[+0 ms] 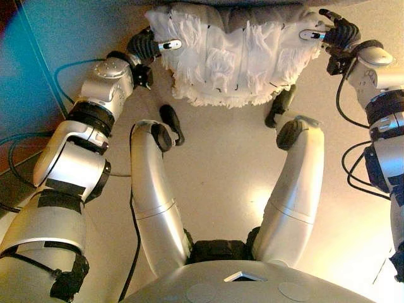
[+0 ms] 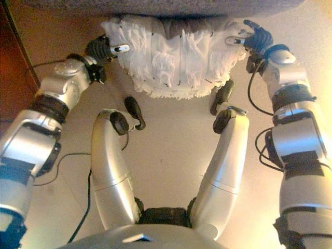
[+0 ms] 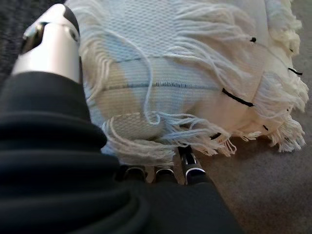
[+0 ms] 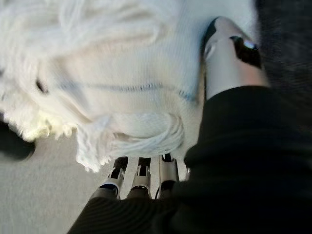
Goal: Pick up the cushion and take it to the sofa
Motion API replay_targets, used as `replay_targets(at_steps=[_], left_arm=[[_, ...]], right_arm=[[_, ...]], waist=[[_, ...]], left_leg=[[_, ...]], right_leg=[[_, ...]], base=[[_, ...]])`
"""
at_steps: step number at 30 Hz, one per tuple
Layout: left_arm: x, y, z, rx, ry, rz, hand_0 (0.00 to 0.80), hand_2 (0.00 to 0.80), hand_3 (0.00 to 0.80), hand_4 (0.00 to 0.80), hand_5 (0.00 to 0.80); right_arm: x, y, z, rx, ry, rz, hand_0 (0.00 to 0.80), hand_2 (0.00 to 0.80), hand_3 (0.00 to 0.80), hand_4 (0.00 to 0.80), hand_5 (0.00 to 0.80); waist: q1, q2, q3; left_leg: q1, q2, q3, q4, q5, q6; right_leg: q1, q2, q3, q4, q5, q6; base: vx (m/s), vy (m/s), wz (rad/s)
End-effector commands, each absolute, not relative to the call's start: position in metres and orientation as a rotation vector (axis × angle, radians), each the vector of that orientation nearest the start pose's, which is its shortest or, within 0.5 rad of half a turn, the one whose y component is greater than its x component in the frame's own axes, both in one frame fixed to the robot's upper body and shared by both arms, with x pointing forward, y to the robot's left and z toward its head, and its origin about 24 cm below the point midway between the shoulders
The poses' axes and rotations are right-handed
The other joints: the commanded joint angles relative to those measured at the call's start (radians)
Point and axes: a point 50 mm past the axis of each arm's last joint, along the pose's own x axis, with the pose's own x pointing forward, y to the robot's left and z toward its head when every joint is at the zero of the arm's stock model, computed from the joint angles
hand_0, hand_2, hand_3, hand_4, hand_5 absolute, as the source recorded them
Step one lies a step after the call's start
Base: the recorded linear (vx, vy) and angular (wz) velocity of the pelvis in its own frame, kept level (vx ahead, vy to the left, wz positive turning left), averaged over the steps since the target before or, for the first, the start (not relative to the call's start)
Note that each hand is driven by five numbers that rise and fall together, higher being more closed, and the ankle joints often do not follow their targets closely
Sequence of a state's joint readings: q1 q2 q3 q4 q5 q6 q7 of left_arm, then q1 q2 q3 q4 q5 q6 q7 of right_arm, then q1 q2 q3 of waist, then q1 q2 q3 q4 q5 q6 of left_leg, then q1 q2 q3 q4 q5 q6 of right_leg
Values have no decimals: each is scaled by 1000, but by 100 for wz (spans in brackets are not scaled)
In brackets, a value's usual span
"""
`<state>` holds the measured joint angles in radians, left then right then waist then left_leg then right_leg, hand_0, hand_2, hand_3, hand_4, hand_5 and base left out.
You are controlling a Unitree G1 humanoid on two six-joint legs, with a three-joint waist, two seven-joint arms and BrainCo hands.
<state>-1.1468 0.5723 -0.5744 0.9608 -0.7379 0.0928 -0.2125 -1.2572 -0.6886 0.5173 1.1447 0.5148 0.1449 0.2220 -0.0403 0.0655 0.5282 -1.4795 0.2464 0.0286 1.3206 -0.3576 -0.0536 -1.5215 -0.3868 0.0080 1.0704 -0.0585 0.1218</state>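
Left eye view. A white fringed cushion (image 1: 233, 57) is between the two hands, above the pale floor (image 1: 221, 183) and right against the grey edge of the sofa (image 1: 265, 12) at the top of the view. The left robot hand (image 1: 154, 45) is closing on the cushion's left end — thumb lying on the upper face. The right robot hand (image 1: 328, 33) is closing on the right end in the same manner.

Right eye view. The same arrangement: the cushion spans the gap between the hands, its fringe hanging toward the floor, with the sofa's grey fabric just beyond its far edge.

Left wrist view. The thumb (image 3: 51, 44) presses on top of the woven cushion face while the dark-tipped fingers (image 3: 191, 163) curl beneath the fringed underside — the left robot hand is closing on the cushion.

Right wrist view. The thumb (image 4: 229, 56) rests on the cushion's top and the fingers (image 4: 141, 178) reach under its fringe; the right robot hand likewise is closing on the cushion. Dark sofa fabric shows beside the thumb.
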Motion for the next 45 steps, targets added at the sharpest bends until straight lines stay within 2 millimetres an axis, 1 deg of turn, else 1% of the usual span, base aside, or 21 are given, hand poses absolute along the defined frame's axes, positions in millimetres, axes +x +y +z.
replay_targets(at_steps=[1, 4, 8, 13, 17, 20, 24, 27, 28, 30, 34, 35, 37, 39, 40, 41, 43, 44, 45], left_arm=[[415, 175, 195, 205, 47, -346, 800, 800, 800, 800, 800], [416, 167, 200, 204, 18, -360, 800, 800, 800, 800, 800], [415, 164, 202, 197, -10, -369, 800, 800, 800, 800, 800], [414, 160, 208, 190, -45, -373, 800, 800, 800, 800, 800], [413, 161, 209, 179, -88, -375, 800, 800, 800, 800, 800], [410, 157, 206, 150, -135, -366, 800, 800, 800, 800, 800], [400, 155, 191, 86, -203, -311, 800, 800, 800, 800, 800], [388, 153, 175, 28, -257, -280, 800, 800, 800, 800, 800], [382, 152, 171, 16, -285, -270, 800, 800, 800, 800, 800], [371, 152, 164, -11, -313, -268, 800, 800, 800, 800, 800], [353, 157, 151, -64, -332, -265, 800, 800, 800, 800, 800], [349, 160, 146, -84, -327, -265, 800, 800, 800, 800, 800], [341, 165, 134, -102, -290, -267, 800, 800, 800, 800, 800], [334, 166, 124, -129, -260, -267, 800, 800, 800, 800, 800], [329, 166, 117, -144, -245, -266, 800, 800, 800, 800, 800], [327, 167, 114, -152, -230, -264, 800, 800, 800, 800, 800], [324, 167, 108, -170, -208, -242, 800, 800, 800, 800, 800], [322, 170, 104, -174, -195, -226, 800, 800, 800, 800, 800], [321, 173, 102, -176, -188, -211, 800, 800, 800, 800, 800]], right_arm=[[412, -258, 217, -571, 198, -13, 800, 800, 800, 800, 800], [413, -253, 220, -558, 185, -22, 800, 800, 800, 800, 800], [415, -248, 221, -533, 174, -27, 800, 800, 800, 800, 800], [415, -247, 218, -523, 174, -42, 800, 800, 800, 800, 800], [414, -253, 215, -538, 157, -125, 800, 800, 800, 800, 800], [414, -246, 210, -522, 109, -132, 800, 800, 800, 800, 800], [409, -230, 198, -461, 13, -129, 800, 800, 800, 800, 800], [399, -211, 175, -343, -35, -91, 800, 800, 800, 800, 800], [393, -206, 167, -260, -64, -56, 800, 800, 800, 800, 800], [381, -199, 151, -157, -96, -8, 800, 800, 800, 800, 800], [355, -195, 128, 57, -150, 47, 800, 800, 800, 800, 800], [347, -196, 120, 120, -159, 49, 800, 800, 800, 800, 800], [332, -202, 101, 192, -140, 36, 800, 800, 800, 800, 800], [321, -206, 92, 245, -139, 26, 800, 800, 800, 800, 800], [316, -208, 89, 254, -148, 26, 800, 800, 800, 800, 800], [314, -209, 89, 257, -145, 27, 800, 800, 800, 800, 800], [316, -204, 93, 261, -142, 51, 800, 800, 800, 800, 800], [318, -200, 95, 260, -126, 73, 800, 800, 800, 800, 800], [320, -195, 96, 249, -113, 95, 800, 800, 800, 800, 800]], waist=[[-3, 12, -8], [-1, 11, -8], [2, 10, -8], [3, 13, -8], [4, 13, -8], [3, 12, -8], [0, 6, -8], [-1, -4, -8], [0, -10, -8], [4, -23, -8], [10, -44, -9], [11, -49, -22], [16, -56, -59], [21, -63, -97], [24, -70, -119], [29, -74, -131], [45, -86, -152], [54, -93, -165], [64, -101, -175]], left_leg=[[9, 10, -1, -74, 38, -20], [6, 9, -2, -77, 40, -19], [4, 9, -5, -75, 42, -20], [1, 9, -7, -77, 46, -23], [25, 13, -4, -97, 52, -27], [68, 18, -1, -134, 63, -34], [161, 31, 2, -201, 85, -56], [271, 38, 12, -292, 109, -75], [323, 36, 17, -334, 119, -80], [423, 34, 25, -415, 140, -85], [619, 9, 27, -569, 185, -82], [672, -1, 30, -611, 195, -79], [773, -14, 41, -691, 214, -75], [863, -33, 48, -762, 230, -73], [897, -47, 49, -810, 270, -68], [931, -58, 40, -837, 275, -68], [983, -98, -20, -863, 268, -66], [1010, -107, -37, -872, 263, -61], [1034, -127, -64, -880, 255, -56]], right_leg=[[26, -12, 71, 71, -77, 24], [25, -11, 68, 64, -70, 25], [28, -10, 68, 62, -67, 27], [26, -8, 71, 63, -66, 28], [48, -5, 68, 49, -60, 30], [93, 2, 63, 21, -49, 33], [189, 22, 55, -33, -29, 40], [300, 34, 36, -100, -12, 52], [351, 32, 21, -135, -5, 58], [454, 24, -6, -208, 6, 67], [651, 10, -50, -352, 31, 78], [702, 8, -60, -398, 39, 81], [803, 1, -82, -483, 51, 86], [899, -1, -106, -570, 62, 92], [941, -7, -121, -627, 96, 88], [981, -8, -129, -662, 100, 90], [1039, 0, -116, -734, 117, 96], [1066, 7, -108, -758, 123, 100], [1089, 16, -96, -785, 131, 103]], base=[[0, 0, 0], [0, 0, 0], [0, 0, 0], [0, 0, 0], [0, 0, 0], [0, 0, 0], [0, 0, 0], [9, -14, -2], [28, -30, -4], [60, -36, 6], [151, -19, 12], [250, -18, 6], [327, -15, 6], [285, -4, 13], [188, -1, 12], [158, 9, 11], [167, 8, 7], [146, 16, -19], [156, 36, -41]])
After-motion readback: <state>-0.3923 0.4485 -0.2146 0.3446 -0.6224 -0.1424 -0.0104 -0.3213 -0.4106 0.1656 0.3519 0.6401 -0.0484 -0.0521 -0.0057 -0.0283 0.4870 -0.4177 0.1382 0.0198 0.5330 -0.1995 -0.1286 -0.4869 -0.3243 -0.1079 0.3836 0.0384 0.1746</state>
